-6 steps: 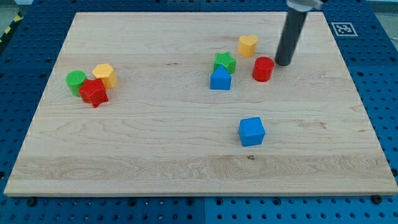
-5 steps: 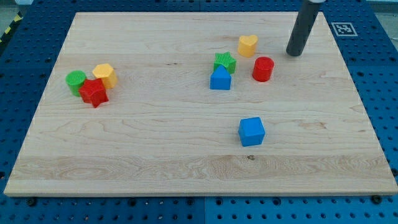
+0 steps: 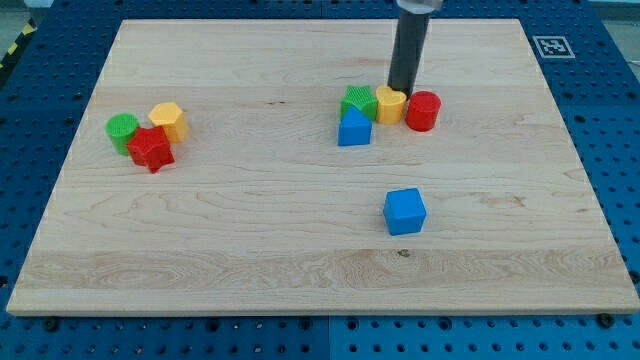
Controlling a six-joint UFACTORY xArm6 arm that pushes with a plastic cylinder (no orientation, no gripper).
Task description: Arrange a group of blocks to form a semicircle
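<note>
My tip (image 3: 401, 91) sits at the top edge of the small yellow heart-shaped block (image 3: 391, 103), touching it or nearly so — the rod hides the contact. There is no tool to spread or press together, only the straight dark rod. The yellow block lies just below the tip, wedged between the green star-shaped block (image 3: 359, 102) on the view's left and the red cylinder block (image 3: 423, 110) on the right, with the blue house-shaped block (image 3: 353, 128) below the star. A blue cube (image 3: 405, 211) lies well apart, lower on the pale wooden desk (image 3: 250, 220). At far left cluster a green cylinder (image 3: 122, 130), red star (image 3: 150, 148) and yellow hexagonal block (image 3: 169, 120) — touching.
</note>
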